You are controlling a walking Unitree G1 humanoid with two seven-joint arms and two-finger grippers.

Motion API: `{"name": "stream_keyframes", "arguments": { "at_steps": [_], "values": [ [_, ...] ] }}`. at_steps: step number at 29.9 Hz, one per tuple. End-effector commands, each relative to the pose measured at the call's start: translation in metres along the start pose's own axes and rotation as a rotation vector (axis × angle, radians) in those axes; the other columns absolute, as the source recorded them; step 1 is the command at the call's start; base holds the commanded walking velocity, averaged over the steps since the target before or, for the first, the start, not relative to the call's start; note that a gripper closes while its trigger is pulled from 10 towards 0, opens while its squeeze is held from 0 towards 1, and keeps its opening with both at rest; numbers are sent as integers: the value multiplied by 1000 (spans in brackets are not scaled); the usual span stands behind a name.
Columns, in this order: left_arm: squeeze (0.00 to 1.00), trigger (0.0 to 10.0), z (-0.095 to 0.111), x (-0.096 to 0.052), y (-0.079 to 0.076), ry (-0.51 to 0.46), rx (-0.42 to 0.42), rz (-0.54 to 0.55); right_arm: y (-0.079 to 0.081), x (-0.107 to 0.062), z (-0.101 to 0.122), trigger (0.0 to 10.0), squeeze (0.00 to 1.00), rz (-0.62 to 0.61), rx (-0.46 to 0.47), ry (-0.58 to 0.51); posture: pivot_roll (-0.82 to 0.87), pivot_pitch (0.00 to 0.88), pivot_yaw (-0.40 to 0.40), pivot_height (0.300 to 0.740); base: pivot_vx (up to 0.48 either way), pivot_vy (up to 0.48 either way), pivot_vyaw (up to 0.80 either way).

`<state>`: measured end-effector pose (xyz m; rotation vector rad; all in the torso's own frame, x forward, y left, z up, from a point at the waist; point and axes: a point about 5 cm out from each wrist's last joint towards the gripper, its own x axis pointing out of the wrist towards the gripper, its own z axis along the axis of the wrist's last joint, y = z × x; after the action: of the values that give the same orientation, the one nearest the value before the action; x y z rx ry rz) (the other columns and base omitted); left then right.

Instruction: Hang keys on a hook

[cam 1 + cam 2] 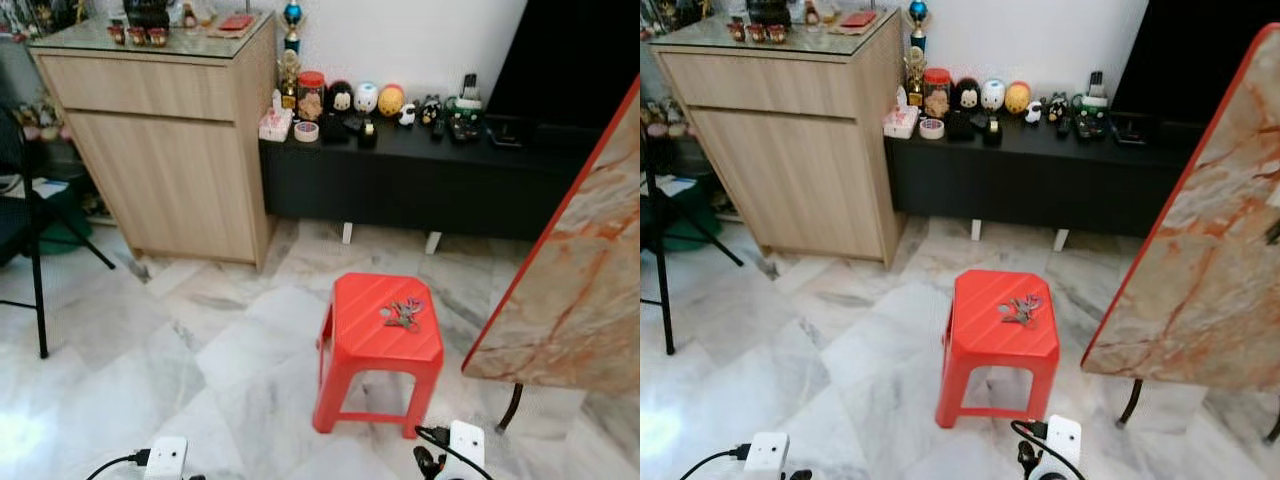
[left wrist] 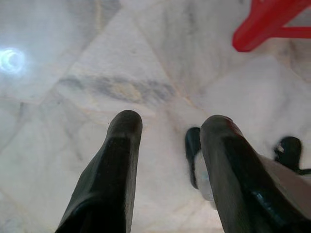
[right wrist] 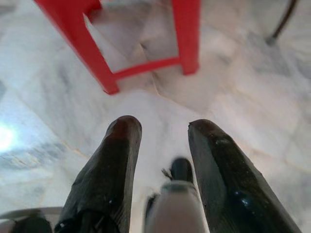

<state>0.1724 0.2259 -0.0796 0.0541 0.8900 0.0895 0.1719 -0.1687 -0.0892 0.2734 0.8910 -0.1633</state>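
Observation:
A bunch of keys (image 1: pixel 403 314) lies on the seat of a red plastic stool (image 1: pixel 365 345) standing on the marble floor just ahead of me. Both arms hang low at my sides. My left gripper (image 2: pixel 170 130) is open over bare floor, with a leg of the stool (image 2: pixel 265 24) off to its far side. My right gripper (image 3: pixel 163 130) is open too, pointing down at the floor just short of the stool's legs (image 3: pixel 73 29). Nothing is between either pair of fingers.
A light wooden cabinet (image 1: pixel 170 140) stands at the back left. Beside it is a low black bench (image 1: pixel 430 180) lined with figurines. A marble-patterned tabletop (image 1: pixel 580 290) juts in on the right. Black chair legs (image 1: pixel 36 260) stand at the left.

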Motion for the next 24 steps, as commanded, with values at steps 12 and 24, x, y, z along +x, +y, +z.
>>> {"name": "stream_keyframes", "arguments": {
  "at_steps": [12,24],
  "values": [
    [0,10000,-4,-1,-4,1,-12,-15,-5,-3,23,10000,0,-29,-65,-223,32,0,-50,740,0,0,0],
    [0,10000,-11,-3,-1,18,-22,-5,38,-14,128,10000,0,54,-155,-728,23,13,-57,740,0,0,0]
  ]
}}
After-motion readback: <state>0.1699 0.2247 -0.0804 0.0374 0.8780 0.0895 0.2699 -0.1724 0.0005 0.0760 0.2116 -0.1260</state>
